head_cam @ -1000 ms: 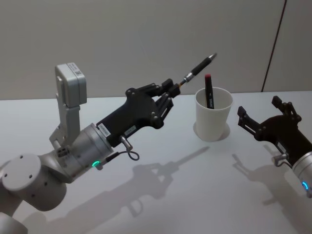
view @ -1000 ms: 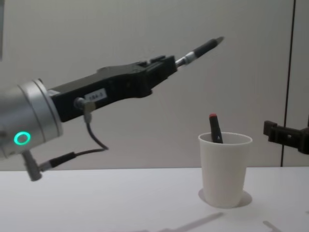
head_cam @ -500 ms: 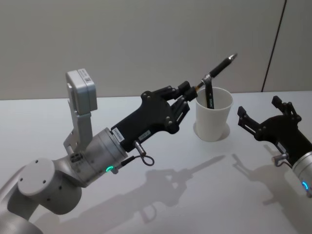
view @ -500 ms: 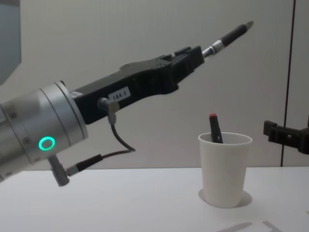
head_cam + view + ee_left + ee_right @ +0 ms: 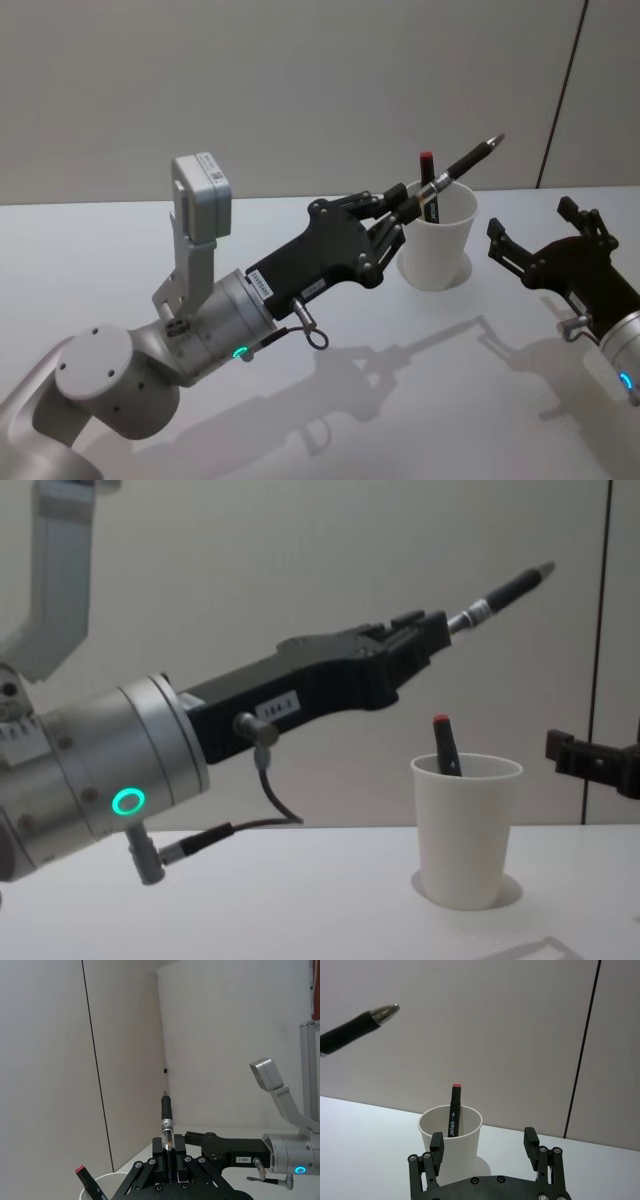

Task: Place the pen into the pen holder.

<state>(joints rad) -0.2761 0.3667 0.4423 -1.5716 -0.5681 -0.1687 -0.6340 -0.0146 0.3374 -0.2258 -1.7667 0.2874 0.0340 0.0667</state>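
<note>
My left gripper (image 5: 400,198) (image 5: 440,630) (image 5: 170,1147) is shut on the black pen (image 5: 460,163) (image 5: 505,587) (image 5: 167,1115). The pen is tilted, its silver tip (image 5: 387,1010) pointing up and away, high over the pen holder. The pen holder (image 5: 440,250) (image 5: 465,830) (image 5: 465,1145) is a white paper cup standing upright on the table. Inside it leans a black marker with a red cap (image 5: 428,185) (image 5: 445,745) (image 5: 454,1110). My right gripper (image 5: 535,228) (image 5: 484,1140) hovers open to the right of the cup, holding nothing.
The white table (image 5: 400,380) spreads in front of the cup with free room. A plain wall with a dark vertical seam (image 5: 560,95) stands behind. The left wrist's white camera box (image 5: 203,195) rises above the arm.
My left arm has swung right and forward with the pen, bringing its tip over and past the cup. The right arm, cup and marker have not moved.
</note>
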